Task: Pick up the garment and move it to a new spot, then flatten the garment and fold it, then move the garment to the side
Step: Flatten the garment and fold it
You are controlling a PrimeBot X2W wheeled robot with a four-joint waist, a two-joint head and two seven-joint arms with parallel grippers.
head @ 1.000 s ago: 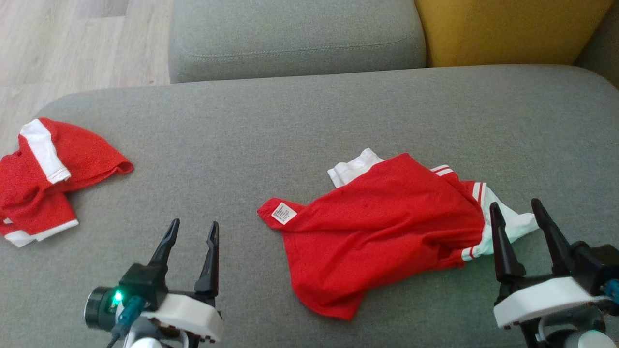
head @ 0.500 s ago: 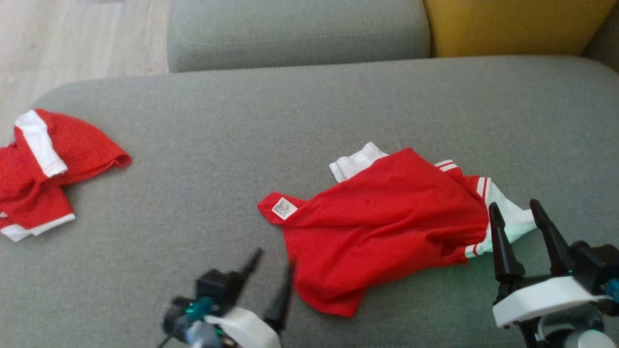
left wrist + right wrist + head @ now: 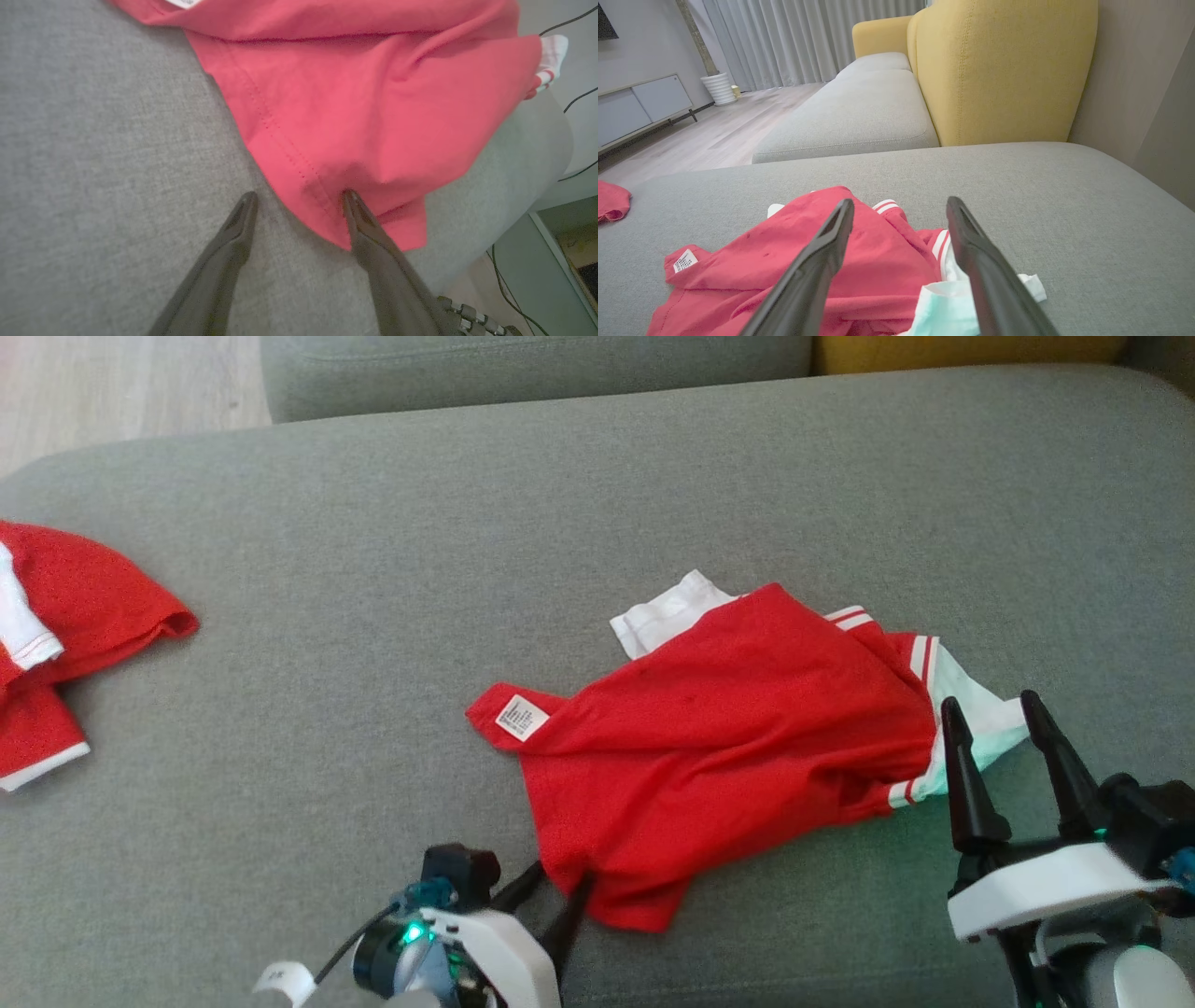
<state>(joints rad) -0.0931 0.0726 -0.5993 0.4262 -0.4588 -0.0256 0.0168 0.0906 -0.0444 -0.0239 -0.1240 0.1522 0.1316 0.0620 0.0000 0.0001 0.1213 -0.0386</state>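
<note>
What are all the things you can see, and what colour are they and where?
sofa seat: one, grey, under both garments
garment: one, red with white trim, crumpled in the seat's middle
second garment: one, red and white, at the seat's left edge
backrest: one, yellow, behind the seat, to the right
floor: one, pale wood, beyond the seat's left
curtains: one set, pale grey, far wall
left gripper: one, dark, open, astride the garment's near hem
right gripper: one, dark, open, by the garment's white end
</note>
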